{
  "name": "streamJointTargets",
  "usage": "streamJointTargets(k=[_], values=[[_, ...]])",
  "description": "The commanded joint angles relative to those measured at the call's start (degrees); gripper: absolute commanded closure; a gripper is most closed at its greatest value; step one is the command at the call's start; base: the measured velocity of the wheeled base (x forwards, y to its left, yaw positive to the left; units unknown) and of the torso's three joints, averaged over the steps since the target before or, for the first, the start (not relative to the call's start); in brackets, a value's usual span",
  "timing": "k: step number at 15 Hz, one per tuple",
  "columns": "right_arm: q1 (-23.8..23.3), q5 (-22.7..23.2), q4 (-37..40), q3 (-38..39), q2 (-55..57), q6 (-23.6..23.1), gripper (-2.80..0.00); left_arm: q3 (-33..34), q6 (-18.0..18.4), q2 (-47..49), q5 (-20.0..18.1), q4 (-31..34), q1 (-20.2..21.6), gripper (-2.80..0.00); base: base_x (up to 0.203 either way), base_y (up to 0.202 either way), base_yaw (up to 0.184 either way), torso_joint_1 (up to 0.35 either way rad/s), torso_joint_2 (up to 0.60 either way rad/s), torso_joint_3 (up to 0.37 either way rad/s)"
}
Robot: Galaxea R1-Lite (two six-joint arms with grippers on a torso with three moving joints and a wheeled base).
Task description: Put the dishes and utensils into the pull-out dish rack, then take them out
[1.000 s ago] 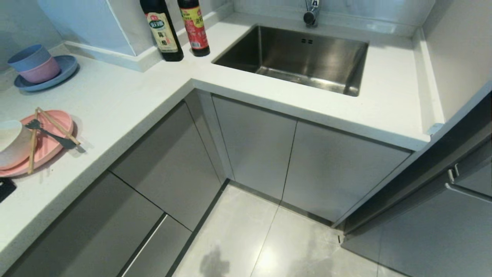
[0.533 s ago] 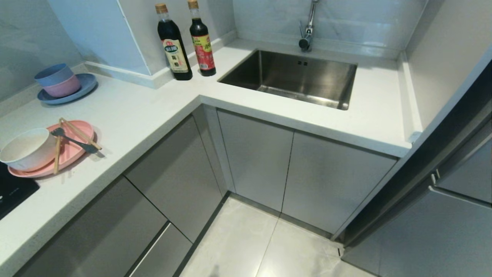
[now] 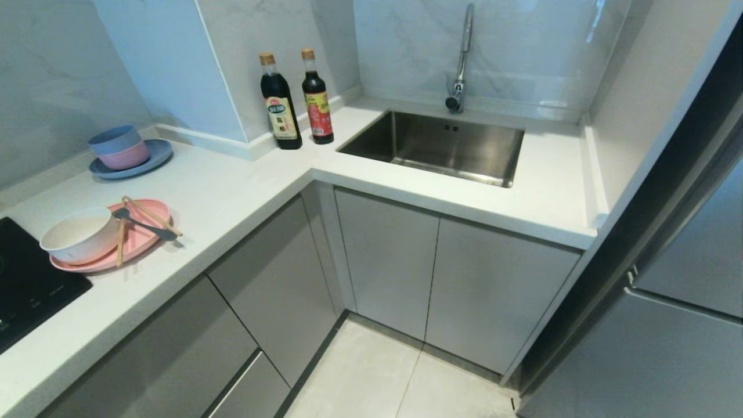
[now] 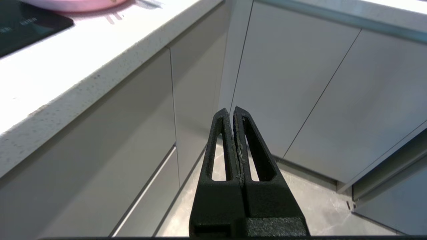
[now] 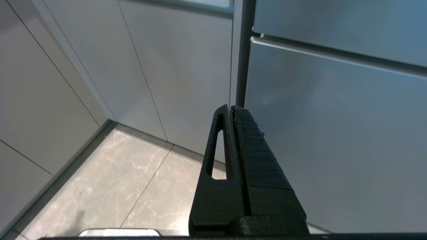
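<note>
- Pale stone worktop (image 3: 232, 191) and wall now fill more of the head view than a second ago; the camera has been tilted up, nothing has been moved.
- On the worktop's left, the round cream-white bowl (image 3: 78, 235), thin light-wood chopsticks (image 3: 152, 216) and slim grey metal fork (image 3: 145, 224) are seen resting on the wide pink plate (image 3: 142, 241).
- No loading has been begun.
- The left gripper (image 4: 234, 113) and right gripper (image 5: 230, 111) are clenched on nothing, low beside the grey cabinet fronts (image 3: 389, 261).
- The pull-out dish rack is not seen, presumably behind a closed front.
</note>
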Motion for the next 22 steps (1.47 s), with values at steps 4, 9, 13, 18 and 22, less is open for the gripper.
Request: streamJointTargets(k=[4,9,13,18,22], values=[[0.0,0.0,0.0,0.1,0.0,0.1,0.0,1.0,-0.1,0.1,0.0,-0.1,0.0,0.0,0.0,0.0,0.0,0.006,0.0,0.203],[0.0,0.0,0.0,0.1,0.0,0.0,0.0,1.0,-0.1,0.1,0.0,-0.1,0.0,0.0,0.0,0.0,0.0,0.001,0.0,0.204],[0.0,0.0,0.0,0.1,0.0,0.0,0.0,1.0,-0.1,0.1,0.0,-0.1,0.0,0.0,0.0,0.0,0.0,0.001,0.0,0.212],[0.0,0.0,0.0,0.1,0.0,0.0,0.0,1.0,-0.1,0.1,0.0,-0.1,0.0,0.0,0.0,0.0,0.0,0.002,0.0,0.201],[0.0,0.0,0.0,0.1,0.0,0.0,0.0,1.0,-0.1,0.1,0.0,-0.1,0.0,0.0,0.0,0.0,0.0,0.001,0.0,0.2]])
